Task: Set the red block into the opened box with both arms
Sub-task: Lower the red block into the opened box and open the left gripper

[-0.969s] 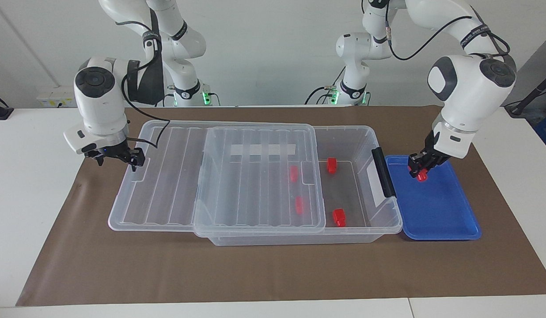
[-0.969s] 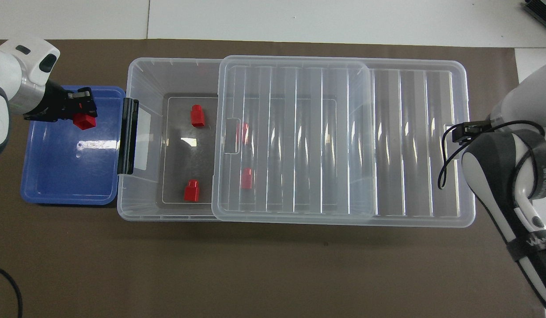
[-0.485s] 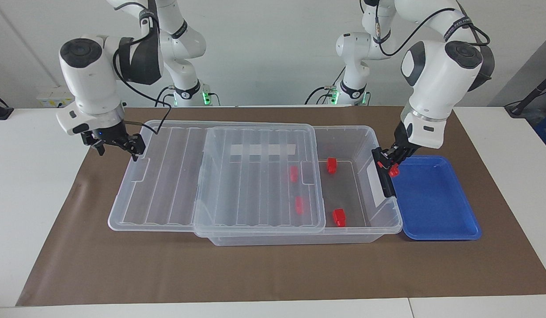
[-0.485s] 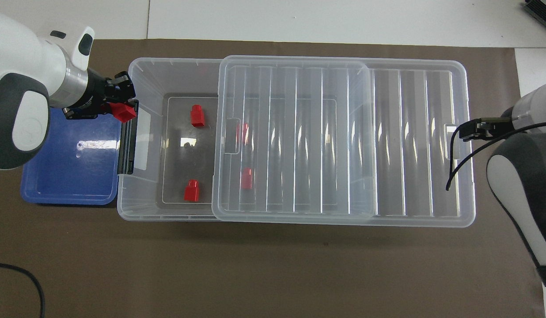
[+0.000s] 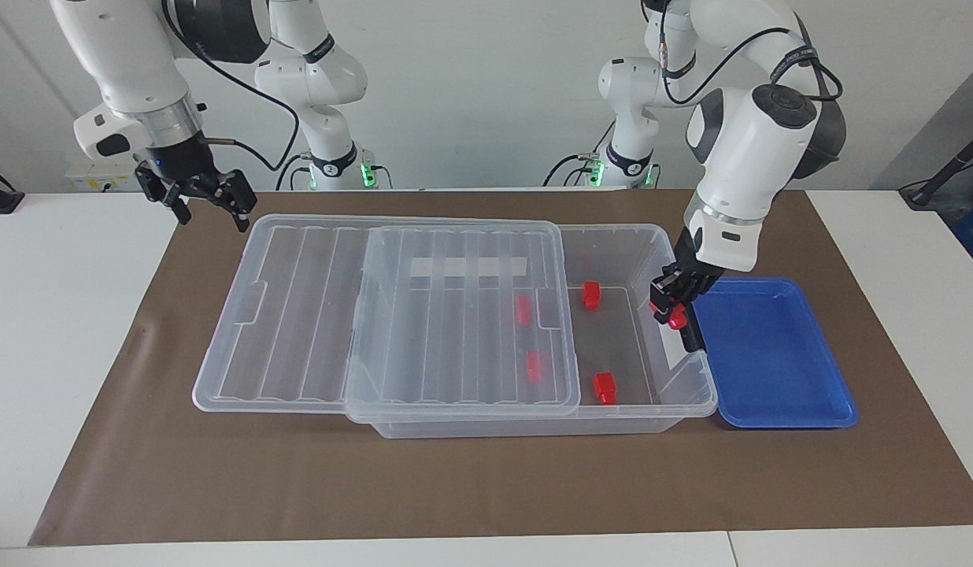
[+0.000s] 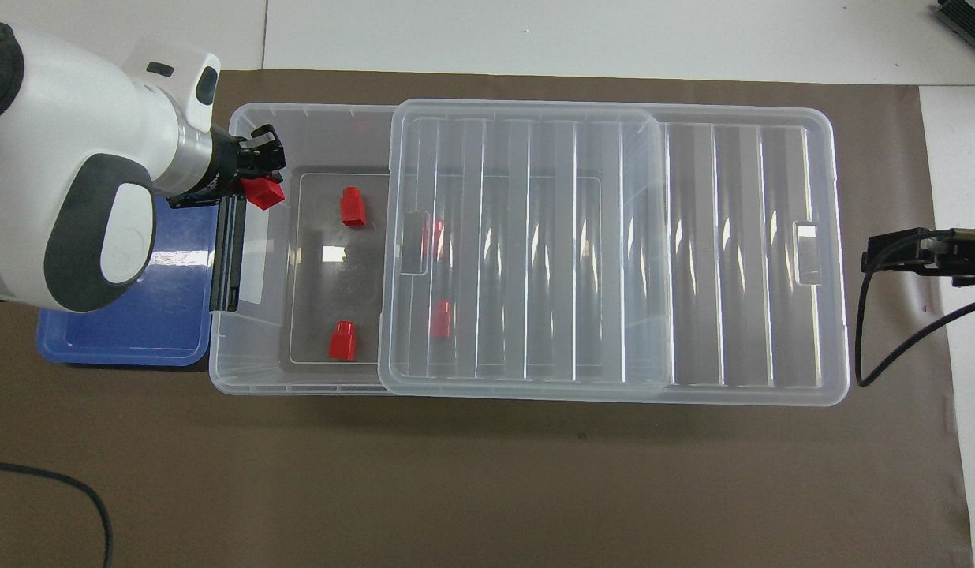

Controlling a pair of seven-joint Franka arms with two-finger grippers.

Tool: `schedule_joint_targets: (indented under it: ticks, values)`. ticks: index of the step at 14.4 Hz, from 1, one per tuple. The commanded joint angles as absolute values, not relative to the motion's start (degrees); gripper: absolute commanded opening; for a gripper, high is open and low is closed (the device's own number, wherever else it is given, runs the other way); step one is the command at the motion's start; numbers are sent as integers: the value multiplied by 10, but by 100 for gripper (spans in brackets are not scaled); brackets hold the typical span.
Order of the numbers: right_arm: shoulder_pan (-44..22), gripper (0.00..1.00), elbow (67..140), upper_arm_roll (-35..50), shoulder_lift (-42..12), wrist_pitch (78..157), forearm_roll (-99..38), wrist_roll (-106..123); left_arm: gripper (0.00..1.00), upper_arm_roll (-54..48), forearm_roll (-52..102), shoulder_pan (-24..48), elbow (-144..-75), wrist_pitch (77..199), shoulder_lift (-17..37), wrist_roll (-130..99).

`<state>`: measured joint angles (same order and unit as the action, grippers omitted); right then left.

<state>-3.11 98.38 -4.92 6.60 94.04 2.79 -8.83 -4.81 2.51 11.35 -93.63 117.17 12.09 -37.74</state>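
Four red blocks already lie in the box [image 5: 534, 425]; the left gripper [image 5: 669, 309], clamped on the red block [image 5: 676, 319], hangs over its uncovered end. Carrying it further in and the release remain; the right gripper [image 5: 211, 194] moves away from the box, jaws wide, over the mat.

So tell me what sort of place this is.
Most likely a robotics lab bench: two white robot arms mounted at a white table, a brown mat laid as a work area, and staged props, a clear box with red blocks.

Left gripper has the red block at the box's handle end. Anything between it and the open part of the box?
Nothing visible. The left gripper holds the red block over the box rim by the black handle; the lid leaves that end uncovered.
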Motion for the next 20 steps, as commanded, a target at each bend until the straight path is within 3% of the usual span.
schedule_joint_targets:
  ticks: [1,5,9,16,20]
  values:
    - [-23,100,927,-44,56,856,12,-91,0,-40,25,120,-1039,1252,82,-373]
    - [-17,100,866,-50,9,812,6,-72,0,-40,-36,125,-1086,1281,83,-370]
    - [-21,100,903,-50,24,837,4,-80,0,-40,-45,141,-1117,1328,104,-377]
    - [-25,100,904,-46,31,838,10,-69,0,-40,-136,158,-1124,1405,184,-456]
    - [-19,100,905,-45,30,849,9,-26,0,-38,-141,156,-1142,1453,198,-464]
